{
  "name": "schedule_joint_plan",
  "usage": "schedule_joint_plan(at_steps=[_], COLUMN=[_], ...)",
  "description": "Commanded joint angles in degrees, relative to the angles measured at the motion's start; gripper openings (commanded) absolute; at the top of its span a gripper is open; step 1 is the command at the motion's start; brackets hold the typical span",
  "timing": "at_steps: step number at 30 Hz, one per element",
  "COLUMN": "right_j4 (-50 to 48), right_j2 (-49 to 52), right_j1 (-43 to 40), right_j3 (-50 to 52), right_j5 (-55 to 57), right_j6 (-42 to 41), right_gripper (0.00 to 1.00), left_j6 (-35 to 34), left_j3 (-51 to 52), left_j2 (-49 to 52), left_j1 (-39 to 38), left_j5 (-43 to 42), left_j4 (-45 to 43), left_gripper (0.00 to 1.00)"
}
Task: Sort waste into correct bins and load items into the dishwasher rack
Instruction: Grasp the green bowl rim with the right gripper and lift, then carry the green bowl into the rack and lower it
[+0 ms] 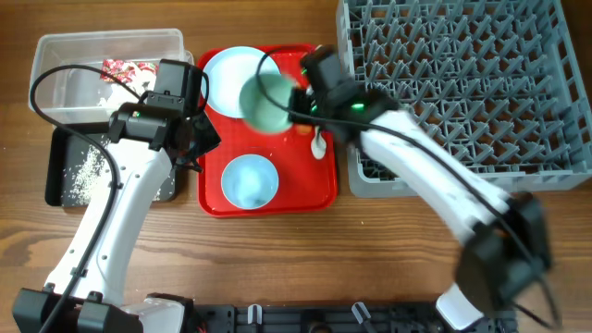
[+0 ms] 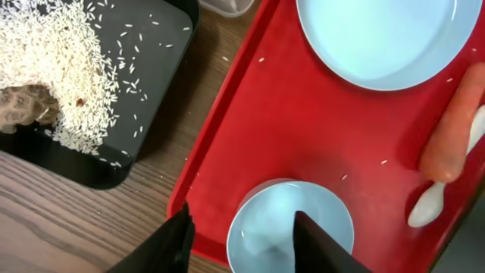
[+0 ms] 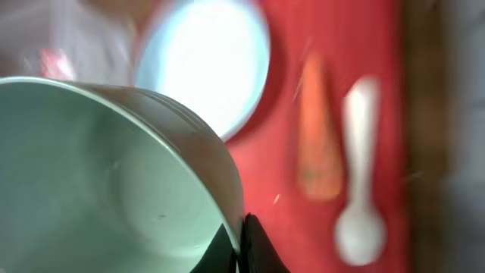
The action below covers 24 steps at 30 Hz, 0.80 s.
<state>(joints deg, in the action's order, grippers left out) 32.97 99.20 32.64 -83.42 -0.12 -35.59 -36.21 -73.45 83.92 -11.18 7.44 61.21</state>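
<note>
My right gripper point(image 3: 241, 241) is shut on the rim of the mint-green bowl point(image 1: 265, 102) and holds it lifted over the red tray point(image 1: 319, 190); it fills the lower left of the right wrist view point(image 3: 98, 174). The pale-blue plate point(image 1: 227, 69) lies at the tray's back, the light-blue bowl point(image 1: 250, 180) at its front. The carrot point(image 2: 453, 129) and white spoon point(image 2: 432, 201) lie on the tray's right side. My left gripper point(image 2: 242, 243) is open over the tray's left edge, both fingers left of the light-blue bowl point(image 2: 280, 220). Rice point(image 2: 53, 68) and a brown lump point(image 2: 26, 106) lie in the black tub point(image 1: 65, 176).
The clear tub point(image 1: 74, 65) at back left holds the red-and-white wrapper point(image 1: 128, 70). The grey dishwasher rack point(image 1: 462, 83) stands at back right, next to the tray. A few rice grains lie loose on the tray.
</note>
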Motion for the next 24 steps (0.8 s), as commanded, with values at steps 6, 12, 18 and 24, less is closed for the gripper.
schedule_joint_plan(at_steps=[6, 12, 18, 24], right_j4=[-2.7, -33.3, -79.6, -82.2], right_j2=[-3.8, 9.0, 22.2, 26.8], right_j1=[-9.6, -13.2, -12.6, -12.7], right_j3=[-1.4, -1.4, -1.4, -1.4], right_j5=[54.7, 65.0, 62.1, 55.3], right_j6=[8.2, 48.6, 88.7, 85.8], right_gripper=[0.04, 0.04, 0.05, 0.04], left_j6=[-0.5, -0.5, -0.5, -0.5], left_j3=[0.3, 0.3, 0.3, 0.3], left_j2=[0.4, 0.4, 0.4, 0.4], left_j1=[0.1, 0.1, 0.1, 0.1], left_j5=[-0.1, -0.1, -0.5, -0.5], left_j4=[-0.7, -1.7, -2.5, -2.5], left_gripper=[1.0, 1.0, 1.0, 1.0])
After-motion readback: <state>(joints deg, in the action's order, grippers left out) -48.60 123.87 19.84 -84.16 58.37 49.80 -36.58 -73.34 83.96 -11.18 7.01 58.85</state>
